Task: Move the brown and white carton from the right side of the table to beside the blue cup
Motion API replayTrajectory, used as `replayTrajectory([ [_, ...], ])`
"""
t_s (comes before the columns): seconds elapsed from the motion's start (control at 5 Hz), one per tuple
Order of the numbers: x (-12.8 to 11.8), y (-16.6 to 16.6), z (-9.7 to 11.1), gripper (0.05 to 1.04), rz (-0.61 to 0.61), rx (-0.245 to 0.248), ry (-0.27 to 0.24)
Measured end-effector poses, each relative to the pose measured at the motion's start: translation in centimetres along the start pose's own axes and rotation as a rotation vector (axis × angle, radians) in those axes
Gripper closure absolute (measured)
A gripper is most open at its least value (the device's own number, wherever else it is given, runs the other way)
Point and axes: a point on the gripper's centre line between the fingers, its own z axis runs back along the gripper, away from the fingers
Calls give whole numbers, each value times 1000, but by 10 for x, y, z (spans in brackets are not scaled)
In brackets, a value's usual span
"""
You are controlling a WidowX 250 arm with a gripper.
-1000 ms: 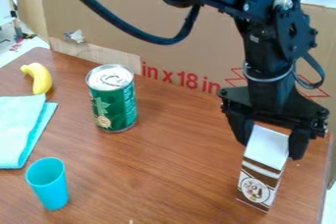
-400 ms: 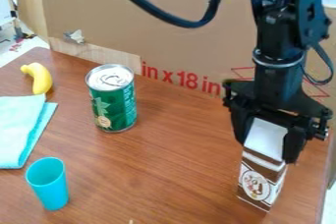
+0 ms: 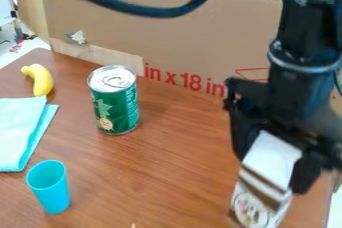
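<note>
At the right of the camera view, the black gripper point(image 3: 274, 168) is shut on a brown and white carton point(image 3: 268, 188), one finger along each side of its upper part. The carton leans a little, its white top up between the fingers and its lower end near the view's bottom edge. Whether its base touches the table is unclear. A green can point(image 3: 115, 103) stands upright left of the gripper.
A cyan cup point(image 3: 49, 192) stands at the lower left. Behind it lie a light teal cloth point(image 3: 20, 132) and a yellow banana point(image 3: 41, 80). A cardboard panel point(image 3: 187, 37) rises along the back of the wooden table point(image 3: 167, 172).
The gripper has come forward, nearer the camera, and turned slightly. The carton has moved with it, now more tilted, with its lower end shifted left and down in the view.
</note>
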Motion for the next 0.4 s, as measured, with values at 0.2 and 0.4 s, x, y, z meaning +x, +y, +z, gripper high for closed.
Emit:
replayTrajectory([
  [0.2, -40, -7, -7, 251, -12, 37, 88],
  [0.4, -64, 0, -15, 251, -1, 38, 161],
])
